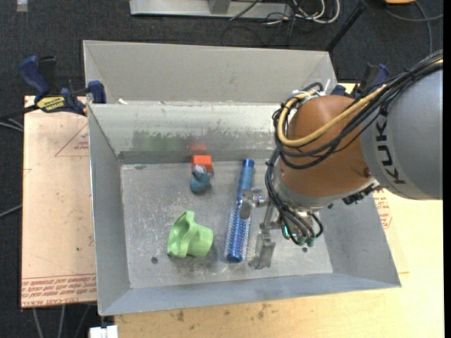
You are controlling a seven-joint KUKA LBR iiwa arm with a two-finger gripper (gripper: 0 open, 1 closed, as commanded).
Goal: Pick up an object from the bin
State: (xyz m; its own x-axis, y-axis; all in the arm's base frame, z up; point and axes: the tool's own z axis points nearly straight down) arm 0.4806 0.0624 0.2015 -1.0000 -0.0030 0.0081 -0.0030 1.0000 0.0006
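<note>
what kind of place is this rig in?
Likely a robotics lab's bin-picking test cell: a cabled KUKA arm over a grey metal bin of small loose things such as a blue brush, and loose cables on the floor behind.

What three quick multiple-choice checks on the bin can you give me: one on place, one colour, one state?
1. The small blue and orange thing lies: A by the back wall; B front right corner; C on the rim.
2. The cup-like thing at front left is: A red; B green; C white.
3. The blue brush: A stands upright; B lies flat on the bin floor; C overhangs the rim.
Key: A, it sits near the back wall; B, light green; B, full length down, beside the gripper.
</note>
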